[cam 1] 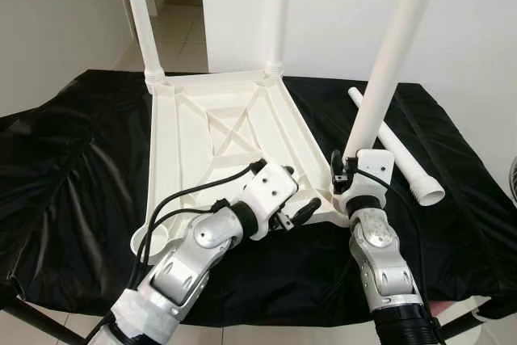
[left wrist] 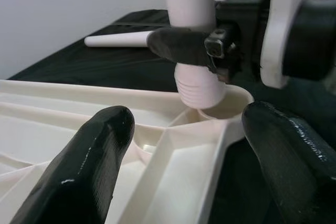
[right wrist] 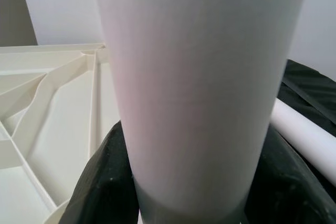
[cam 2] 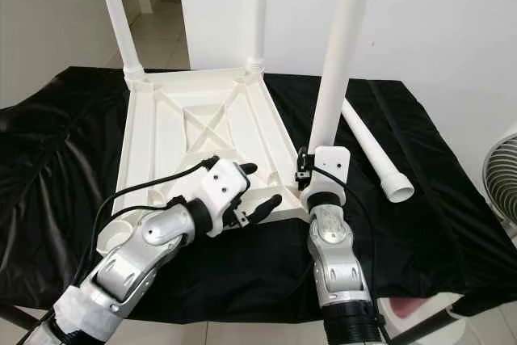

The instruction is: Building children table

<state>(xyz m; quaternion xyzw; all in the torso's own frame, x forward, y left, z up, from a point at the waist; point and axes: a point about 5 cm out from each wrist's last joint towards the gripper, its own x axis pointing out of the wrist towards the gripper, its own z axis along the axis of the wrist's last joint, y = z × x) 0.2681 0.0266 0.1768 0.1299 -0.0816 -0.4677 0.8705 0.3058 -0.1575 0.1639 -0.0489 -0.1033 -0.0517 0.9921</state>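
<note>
A white plastic table top (cam 1: 202, 151) lies upside down on a black cloth. Two white legs (cam 1: 141, 14) (cam 1: 275, 14) stand upright in its far corners. My right gripper (cam 1: 346, 169) is shut on a third leg (cam 1: 388, 70), which leans slightly. Its threaded end (left wrist: 199, 85) rests at the near right corner socket (left wrist: 233, 100). My left gripper (cam 2: 262, 184) is open just left of that corner, its fingers (left wrist: 89, 166) astride the table top's rim. A fourth leg (cam 1: 400, 155) lies loose on the cloth to the right.
The black cloth (cam 1: 73, 167) covers a work table with free room on the left. The near left corner socket (cam 1: 153, 240) holds no leg. A white fan (cam 2: 505, 175) stands off the table's right edge. White walls and a hallway lie beyond.
</note>
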